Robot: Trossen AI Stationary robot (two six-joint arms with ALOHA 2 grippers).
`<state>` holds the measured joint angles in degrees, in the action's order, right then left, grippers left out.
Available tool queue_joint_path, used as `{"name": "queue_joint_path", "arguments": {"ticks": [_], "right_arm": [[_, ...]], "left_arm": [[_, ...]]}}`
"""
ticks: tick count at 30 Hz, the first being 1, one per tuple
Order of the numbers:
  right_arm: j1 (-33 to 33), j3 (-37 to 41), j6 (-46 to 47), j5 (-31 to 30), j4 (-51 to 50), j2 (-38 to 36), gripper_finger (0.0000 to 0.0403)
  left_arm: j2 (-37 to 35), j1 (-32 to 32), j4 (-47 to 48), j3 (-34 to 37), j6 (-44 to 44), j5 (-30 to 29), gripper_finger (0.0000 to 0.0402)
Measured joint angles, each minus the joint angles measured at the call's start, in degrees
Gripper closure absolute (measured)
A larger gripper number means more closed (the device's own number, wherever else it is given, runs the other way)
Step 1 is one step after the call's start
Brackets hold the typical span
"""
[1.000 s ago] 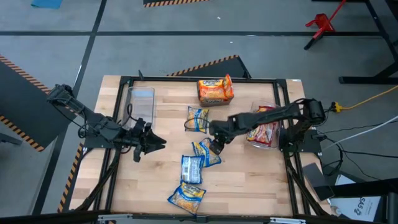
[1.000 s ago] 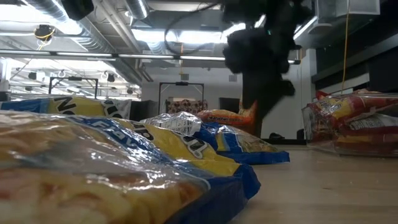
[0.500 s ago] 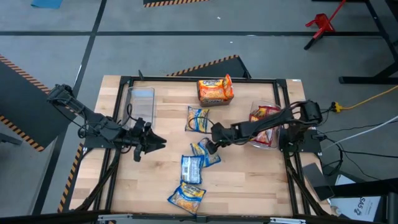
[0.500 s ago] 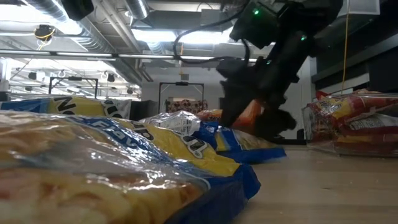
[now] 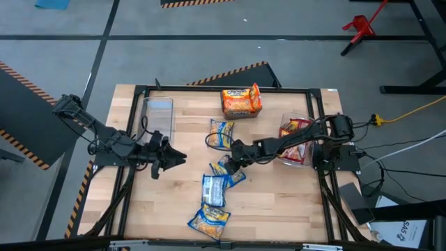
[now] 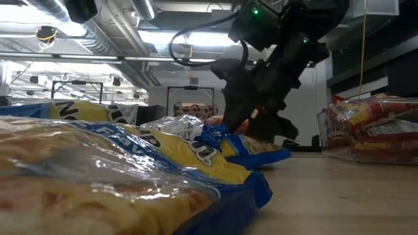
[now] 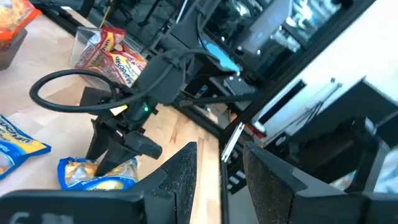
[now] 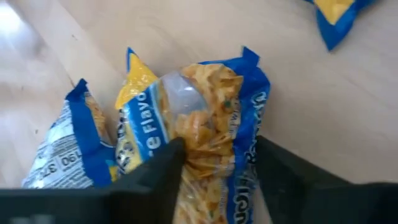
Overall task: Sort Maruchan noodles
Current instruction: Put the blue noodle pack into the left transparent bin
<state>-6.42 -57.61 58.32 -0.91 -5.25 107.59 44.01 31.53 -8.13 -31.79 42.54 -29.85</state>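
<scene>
Several blue-and-yellow Maruchan packets lie flat on the wooden table: one (image 5: 221,134) at the centre, one (image 5: 214,188) nearer, one (image 5: 209,219) by the near edge. An orange multipack stands on the table at the far edge, and red packets fill a bin (image 5: 296,139) at the right. My right gripper (image 5: 232,160) slants down at mid-table, closing on another blue-and-yellow packet (image 8: 208,124). My left gripper (image 5: 174,158) hovers level at the left, open, nothing between its fingers (image 7: 180,180). My right gripper is closing on the blue-and-yellow packet with its two fingers (image 8: 165,171), which lie across it. The fingers slant down from the table's right side. The packet rests on the table, between the fingers, beside a neighbouring packet (image 8: 74,143).
A clear bin (image 5: 159,115) stands at the far left of the table. A black frame (image 5: 223,89) runs round the table's edge. Bare wood shows between the packets and the right bin, and along the near right.
My right gripper has come down and gone a little toward the table's left edge, onto the blue-and-yellow packet at mid-table, and is closing to take hold of it. The packet's blue end now stands crumpled up in the low view.
</scene>
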Motion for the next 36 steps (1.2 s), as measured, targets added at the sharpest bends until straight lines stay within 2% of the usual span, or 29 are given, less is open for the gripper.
{"name": "queue_joint_path", "arguments": {"ticks": [8, 10, 20, 28, 33, 36], "right_arm": [[0.0, -2.6, -3.2, -0.4, -1.2, 0.3, 0.0377], [0.0, -3.6, -4.1, -0.5, -1.8, 0.4, 0.0396], [2.7, -12.7, -9.6, 0.4, -4.4, 0.6, 0.0401], [7.1, -23.7, -17.5, -2.2, -6.9, 0.5, 0.0402], [10.6, -29.0, -20.1, -2.5, -3.0, 2.3, 0.0402], [12.7, -32.8, -20.3, 0.3, 0.9, 5.3, 0.0403]], "left_arm": [[-1.0, 0.0, -0.8, 0.0, 3.9, -2.3, 0.0276], [-1.0, 0.0, -2.0, 0.0, 3.9, -2.6, 0.0276], [-2.4, 0.0, -8.9, 0.0, 3.5, -4.5, 0.0276], [-6.9, 0.0, -10.2, 0.0, 0.3, -10.3, 0.0276], [-9.2, 0.0, -14.9, 0.0, -5.9, -15.1, 0.0276], [-10.2, 0.0, -20.3, 0.0, -12.0, -15.7, 0.0276]]}}
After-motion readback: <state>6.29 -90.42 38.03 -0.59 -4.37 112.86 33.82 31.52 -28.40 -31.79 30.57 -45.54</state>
